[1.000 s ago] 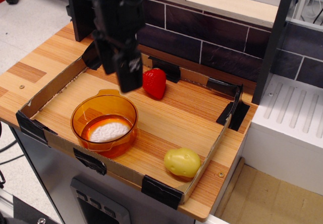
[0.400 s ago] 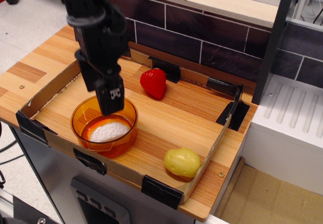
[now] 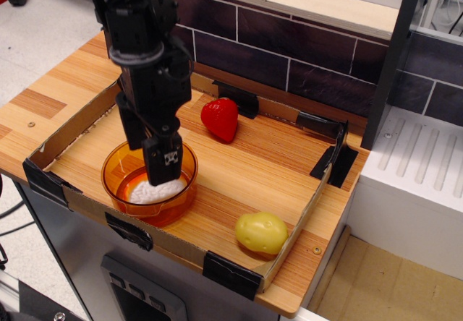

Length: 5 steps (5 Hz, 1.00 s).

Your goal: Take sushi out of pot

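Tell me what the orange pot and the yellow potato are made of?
The pot looks like see-through orange plastic: the wood shows through its glossy wall. The potato seems to be smooth toy plastic or rubber, with a soft shine on top. I can't tell which.

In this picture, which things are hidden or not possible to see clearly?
- Sushi: the gripper covers its upper part; any orange layer does not show.
- Gripper jaws: seen from one side only, so open or shut is unclear, and contact with the sushi too.
- Pot: the arm hides its far rim, where a handle might be.
- Strawberry and potato: fully visible.
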{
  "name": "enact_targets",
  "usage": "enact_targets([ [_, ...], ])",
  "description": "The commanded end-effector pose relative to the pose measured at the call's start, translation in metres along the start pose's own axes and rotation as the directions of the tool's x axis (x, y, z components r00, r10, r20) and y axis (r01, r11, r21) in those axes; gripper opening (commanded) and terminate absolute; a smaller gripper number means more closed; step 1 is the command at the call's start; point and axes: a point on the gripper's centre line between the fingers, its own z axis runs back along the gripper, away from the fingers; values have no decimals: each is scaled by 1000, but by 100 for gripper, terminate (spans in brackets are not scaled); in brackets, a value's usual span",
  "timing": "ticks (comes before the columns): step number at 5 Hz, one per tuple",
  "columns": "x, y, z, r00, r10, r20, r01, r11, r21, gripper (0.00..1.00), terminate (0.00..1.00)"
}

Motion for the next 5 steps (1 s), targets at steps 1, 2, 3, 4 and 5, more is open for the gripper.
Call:
enact_targets([
  [1, -2, 2, -6, 1000, -9, -7, 9, 999, 40, 100, 0],
  [2, -3, 2, -14, 1000, -12, -13, 13, 998, 62, 100, 0],
  [3, -1, 5, -24, 999, -8, -31, 10, 997, 76, 100, 0],
  [4, -1, 6, -30, 999, -7, -50, 10, 997, 76, 100, 0],
  [5, -2, 7, -28, 999, -14, -37, 17, 997, 72, 100, 0],
])
